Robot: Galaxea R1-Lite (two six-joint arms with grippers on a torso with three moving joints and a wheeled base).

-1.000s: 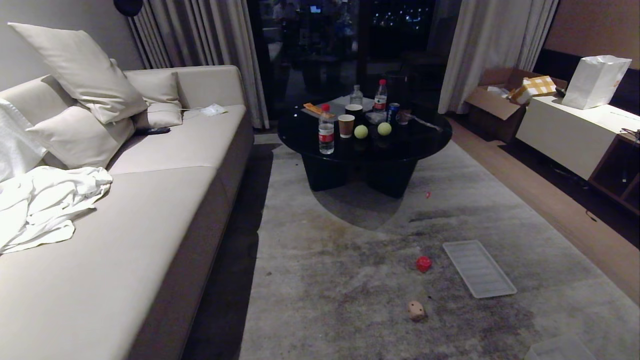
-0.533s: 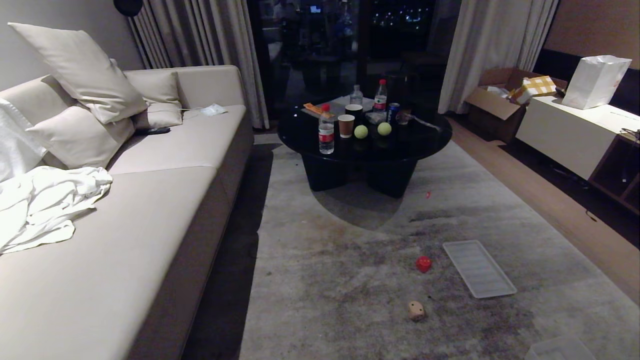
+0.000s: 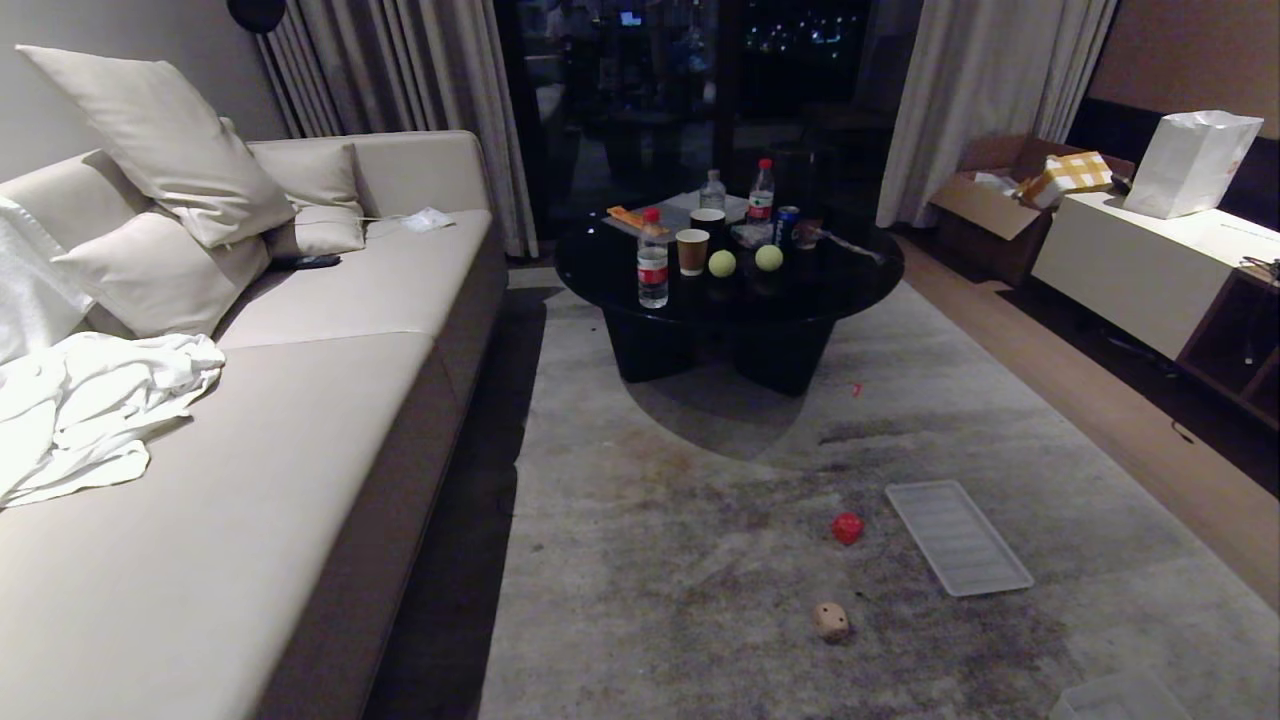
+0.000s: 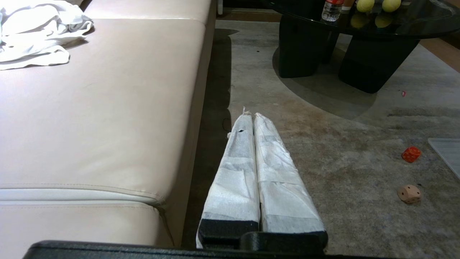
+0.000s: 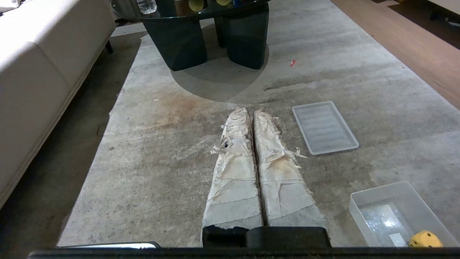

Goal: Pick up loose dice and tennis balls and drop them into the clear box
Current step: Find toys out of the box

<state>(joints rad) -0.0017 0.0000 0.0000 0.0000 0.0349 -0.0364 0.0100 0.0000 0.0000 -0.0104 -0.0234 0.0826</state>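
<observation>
L end effector beside sofa edge

No lettering can be read anywhere. The water bottle on the round table wears a red label, its print illegible.

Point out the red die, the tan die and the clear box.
red die (image 3: 847, 527), head view, on its top face.
tan die (image 3: 831, 620), head view, on its pipped face.
clear box (image 5: 373, 192), right wrist view, on its far rim.
</observation>
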